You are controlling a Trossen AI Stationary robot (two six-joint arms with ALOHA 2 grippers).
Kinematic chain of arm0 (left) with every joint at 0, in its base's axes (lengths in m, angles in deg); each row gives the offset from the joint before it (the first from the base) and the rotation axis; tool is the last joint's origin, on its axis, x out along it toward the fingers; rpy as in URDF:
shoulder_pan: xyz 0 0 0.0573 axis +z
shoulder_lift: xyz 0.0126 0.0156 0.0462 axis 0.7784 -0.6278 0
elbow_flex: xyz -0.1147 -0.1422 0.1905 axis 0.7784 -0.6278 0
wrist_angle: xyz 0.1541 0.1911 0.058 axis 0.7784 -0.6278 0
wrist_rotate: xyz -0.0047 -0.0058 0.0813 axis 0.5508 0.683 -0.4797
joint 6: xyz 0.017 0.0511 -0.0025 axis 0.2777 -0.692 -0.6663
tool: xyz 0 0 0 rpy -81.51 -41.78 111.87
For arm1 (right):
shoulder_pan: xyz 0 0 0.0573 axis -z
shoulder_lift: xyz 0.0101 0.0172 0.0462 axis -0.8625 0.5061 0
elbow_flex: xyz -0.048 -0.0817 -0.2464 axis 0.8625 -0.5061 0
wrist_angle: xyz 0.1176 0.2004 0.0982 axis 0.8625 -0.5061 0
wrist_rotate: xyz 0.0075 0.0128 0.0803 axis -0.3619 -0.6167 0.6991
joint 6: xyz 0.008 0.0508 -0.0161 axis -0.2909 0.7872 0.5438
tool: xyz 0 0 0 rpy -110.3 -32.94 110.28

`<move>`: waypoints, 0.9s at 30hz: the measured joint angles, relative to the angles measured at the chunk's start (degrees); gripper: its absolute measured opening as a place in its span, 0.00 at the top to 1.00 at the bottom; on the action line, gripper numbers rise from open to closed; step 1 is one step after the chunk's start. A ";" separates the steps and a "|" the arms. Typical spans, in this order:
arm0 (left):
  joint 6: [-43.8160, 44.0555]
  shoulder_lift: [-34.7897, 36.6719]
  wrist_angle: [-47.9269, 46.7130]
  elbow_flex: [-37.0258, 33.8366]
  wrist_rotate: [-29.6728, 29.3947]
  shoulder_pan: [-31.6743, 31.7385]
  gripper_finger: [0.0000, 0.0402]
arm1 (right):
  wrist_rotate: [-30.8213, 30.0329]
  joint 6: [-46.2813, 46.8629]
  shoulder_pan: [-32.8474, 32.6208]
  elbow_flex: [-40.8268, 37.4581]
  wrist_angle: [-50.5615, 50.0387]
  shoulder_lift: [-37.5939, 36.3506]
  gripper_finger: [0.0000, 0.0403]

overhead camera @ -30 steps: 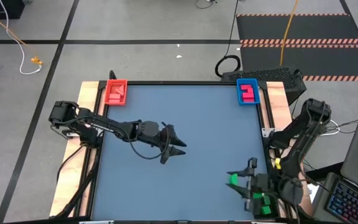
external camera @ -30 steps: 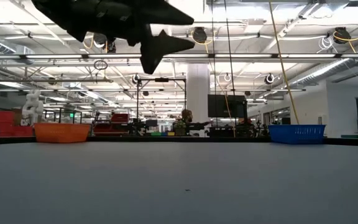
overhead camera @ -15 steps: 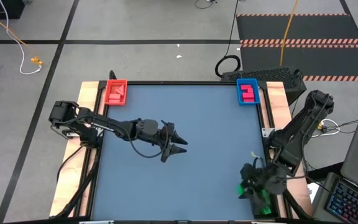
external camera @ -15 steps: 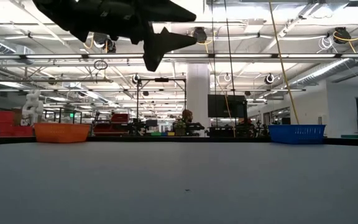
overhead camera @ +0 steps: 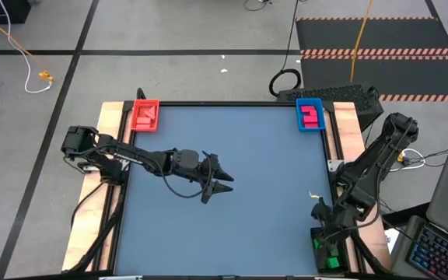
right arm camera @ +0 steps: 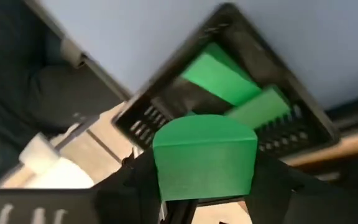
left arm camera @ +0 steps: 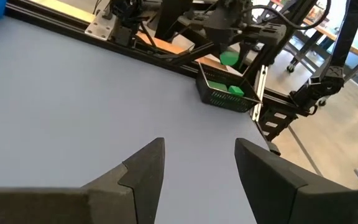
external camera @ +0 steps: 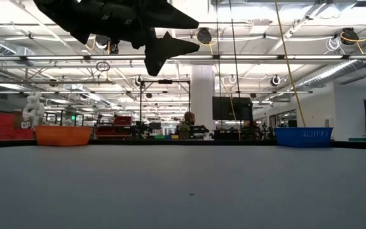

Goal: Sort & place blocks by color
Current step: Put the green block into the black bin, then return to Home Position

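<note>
- Blue-grey tabletop lay bare across its middle; trays sat at its corners: a red tray with salmon-red blocks, a blue tray with hot pink blocks, and a dark tray at the near right edge.
- My right claw hung above the dark tray, closed on a green block; two more green blocks already lay inside.
- My left claw waited over mid-tabletop, fingers apart, holding nothing.
- Procedure, as I judged it: centre the held block over free space in the dark tray, clear of its wall.
- Lower before releasing, so that the block would not bounce out.
- Open fully, then lift straight up to avoid dragging the tray.
</note>
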 joint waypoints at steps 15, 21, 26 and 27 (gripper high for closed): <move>-1.49 0.77 -1.36 0.02 -0.05 0.60 0.51 | 2.78 -2.95 -0.09 0.00 -1.85 0.00 0.32; -6.54 5.27 -2.63 0.04 -0.23 2.18 0.51 | -11.34 -17.28 1.77 0.00 -0.61 -0.21 0.35; -15.20 11.13 -4.29 0.15 -4.38 3.16 0.51 | -18.93 -29.18 7.39 0.00 1.02 -2.60 0.37; -16.06 12.33 -6.27 0.18 -5.76 3.40 0.51 | -20.40 -31.36 8.80 0.00 1.09 -3.32 0.37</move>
